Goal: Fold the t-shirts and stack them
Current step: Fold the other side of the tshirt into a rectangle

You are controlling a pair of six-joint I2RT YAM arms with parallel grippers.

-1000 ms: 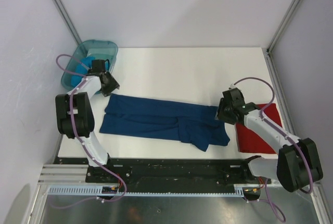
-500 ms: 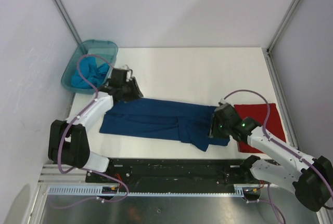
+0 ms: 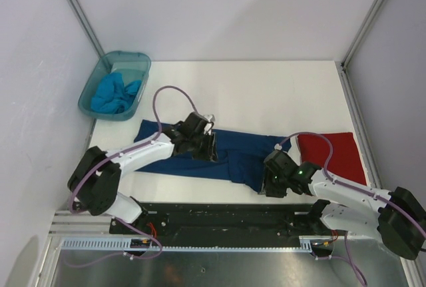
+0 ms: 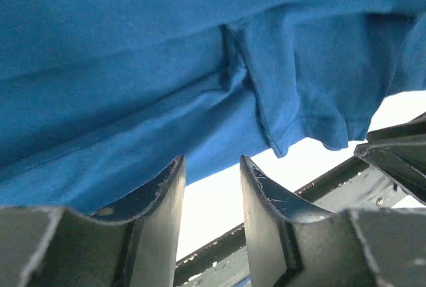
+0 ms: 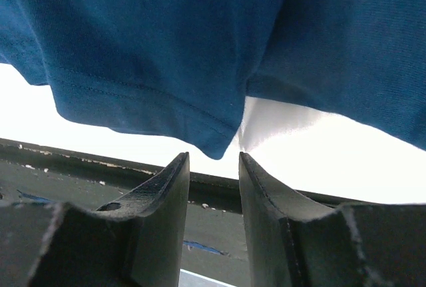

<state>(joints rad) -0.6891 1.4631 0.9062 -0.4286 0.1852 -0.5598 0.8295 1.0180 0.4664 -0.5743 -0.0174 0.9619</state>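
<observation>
A dark blue t-shirt [image 3: 233, 150] lies spread across the front of the white table, partly folded lengthwise. It partly fills the left wrist view [image 4: 166, 67] and the right wrist view [image 5: 200, 47]. My left gripper [image 3: 208, 147] is open and empty over the shirt's middle, near its front edge. My right gripper [image 3: 269, 184] is open and empty at the shirt's front right corner, by the table's front edge. A folded red t-shirt [image 3: 333, 154] lies at the right.
A teal bin [image 3: 116, 86] with a light blue garment [image 3: 113, 94] stands at the back left. The black front rail [image 3: 219, 214] runs just below the table edge, close to both grippers.
My left gripper has swung from the bin side to the shirt's middle. My right gripper has moved from the shirt's right end down to its front right corner.
</observation>
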